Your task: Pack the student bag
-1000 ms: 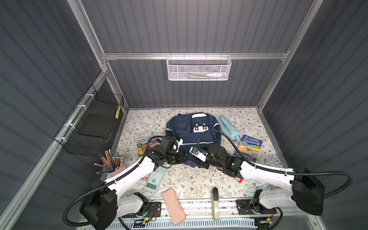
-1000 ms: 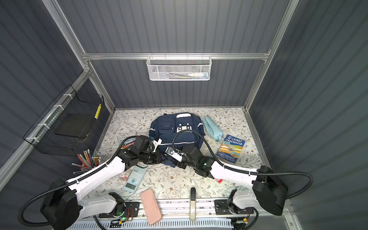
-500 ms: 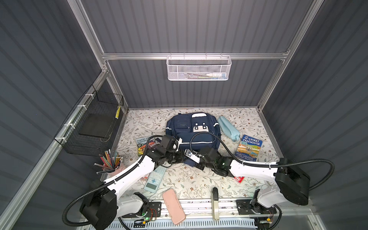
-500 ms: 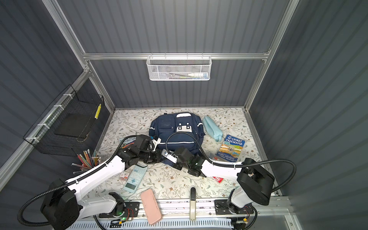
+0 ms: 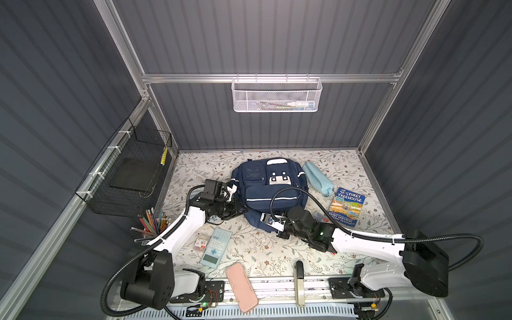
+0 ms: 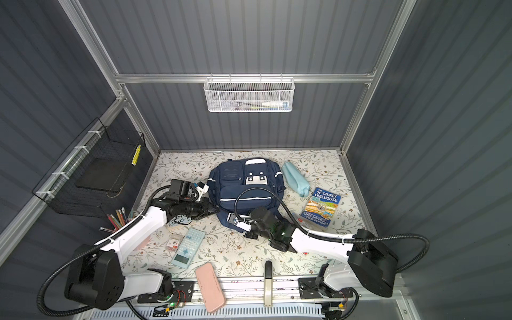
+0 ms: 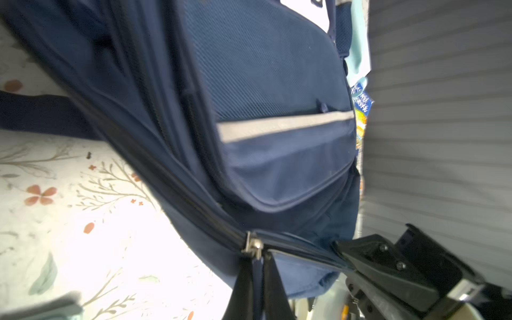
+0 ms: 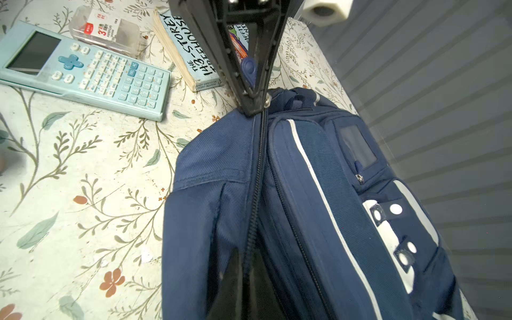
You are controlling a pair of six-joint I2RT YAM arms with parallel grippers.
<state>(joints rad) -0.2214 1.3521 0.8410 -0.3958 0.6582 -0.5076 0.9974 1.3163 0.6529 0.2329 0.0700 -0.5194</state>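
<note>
The student bag (image 5: 274, 195) (image 6: 243, 194), navy with white stripes and patches, lies flat mid-table. My left gripper (image 5: 245, 209) (image 6: 216, 211) is at its near-left corner. In the left wrist view this gripper (image 7: 256, 256) is shut on the blue zipper pull, just below the silver slider (image 7: 252, 245). My right gripper (image 5: 263, 221) (image 6: 233, 221) lies low at the bag's near edge. The right wrist view shows it (image 8: 245, 250) shut on the bag's fabric (image 8: 318, 207) along the closed zipper seam, close to the left gripper.
A light blue pouch (image 5: 317, 178) and a book (image 5: 346, 206) lie right of the bag. A calculator (image 5: 216, 246), a small clip box (image 5: 201, 243) and a pink case (image 5: 241, 286) lie near the front. Pencils (image 5: 151, 224) and a black wire basket (image 5: 130, 171) are at left.
My right gripper has gone from open to shut on the bag's near edge, and its arm has shifted a little. The left gripper has kept its hold while moving left.
</note>
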